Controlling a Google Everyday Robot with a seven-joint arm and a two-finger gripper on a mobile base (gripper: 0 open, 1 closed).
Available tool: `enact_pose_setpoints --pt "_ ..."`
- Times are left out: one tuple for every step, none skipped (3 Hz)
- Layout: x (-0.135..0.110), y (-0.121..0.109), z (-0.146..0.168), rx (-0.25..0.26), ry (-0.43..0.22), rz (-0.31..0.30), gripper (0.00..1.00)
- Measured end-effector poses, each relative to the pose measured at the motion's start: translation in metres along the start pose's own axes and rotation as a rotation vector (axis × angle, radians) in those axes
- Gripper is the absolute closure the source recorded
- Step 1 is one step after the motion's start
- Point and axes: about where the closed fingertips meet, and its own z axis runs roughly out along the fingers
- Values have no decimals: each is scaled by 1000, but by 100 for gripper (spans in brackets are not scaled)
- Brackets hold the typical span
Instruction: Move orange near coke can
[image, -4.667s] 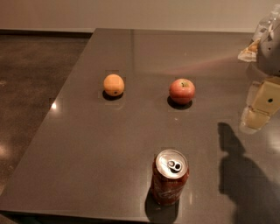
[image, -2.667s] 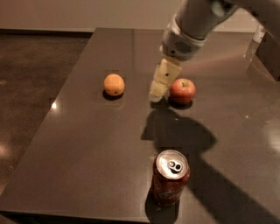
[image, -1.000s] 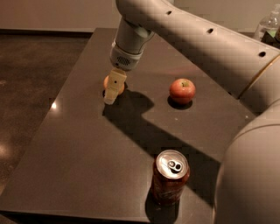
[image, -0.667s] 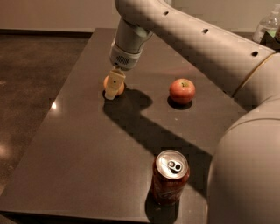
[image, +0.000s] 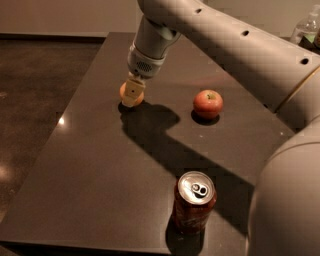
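Orange (image: 123, 94) lies far left on the table (image: 85, 170), well apart from the coke can (image: 194, 202). The gripper (image: 133, 90) covers it; you cannot tell whether it grips. Treat it as light, firm and prone to rolling; take hold across its middle.

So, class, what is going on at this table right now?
A robot arm stretches across the dark table, and its tool is down at the orange on the far left side. Whether it grips the fruit cannot be told. A red apple sits to the right of the orange. The coke can stands upright at the near edge, well apart from the orange, so the move is not yet done.
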Motion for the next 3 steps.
enact_pose_setpoints --pt "4 9 -21 2 -27 -39 96" --pt "17 25 -50 -23 -56 -110 100" --pt "38 45 -73 -76 -78 -198 100"
